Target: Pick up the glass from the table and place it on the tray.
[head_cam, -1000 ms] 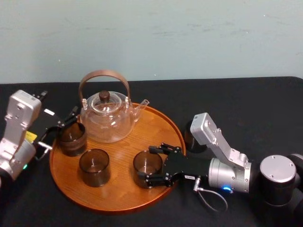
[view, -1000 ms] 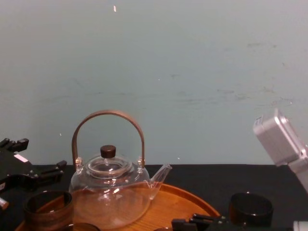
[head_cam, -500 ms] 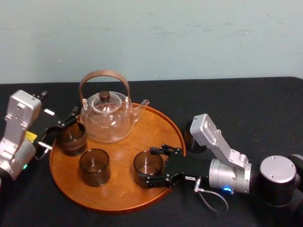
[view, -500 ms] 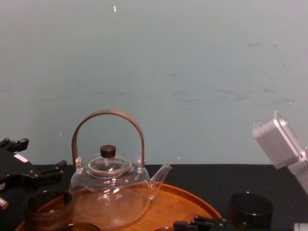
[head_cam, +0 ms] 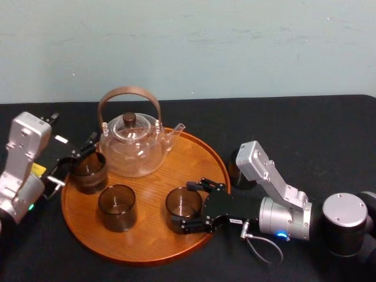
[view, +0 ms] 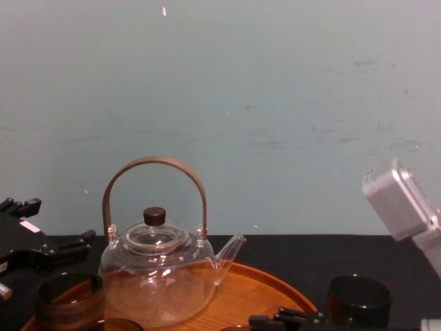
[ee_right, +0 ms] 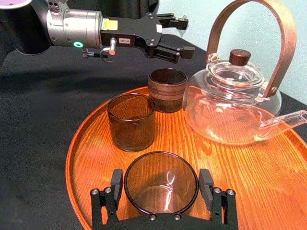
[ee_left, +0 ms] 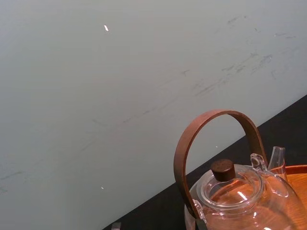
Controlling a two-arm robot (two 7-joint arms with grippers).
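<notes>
Background: a plain pale blue-green wall (head_cam: 235,47) rises behind the work area.
Surface: the table (head_cam: 305,129) is covered in black cloth. The round wooden tray (head_cam: 147,249) lies flat on it, before the robot and toward its left.
Right gripper (head_cam: 185,207): it reaches in low from the robot's right, across the tray's near right rim. The fingers (ee_right: 116,181) are spread to the width of the glass (head_cam: 183,205), one pad on each side. In the right wrist view the pads lie just outside the wall at its widest point, so the glass sits between them, not gripped.
Glass position: it stands on the tray's wood, front right part, just inside the rim.
Glass orientation: upright, with the long axis vertical and the open mouth up. It is seen empty from above in the right wrist view.
Left gripper (ee_right: 175,36): it is at the tray's left edge with the fingers parted and nothing between them. It sits just behind and above the dark brown cup (head_cam: 89,171).
Other items on the tray: the clear teapot (head_cam: 130,147) is at the back, spout toward the robot's right. A second tumbler (head_cam: 117,207) stands to the left of the glass and apart from it.
Off the tray: a dark cup (view: 358,300) stands on the cloth beside the tray's right rim.
</notes>
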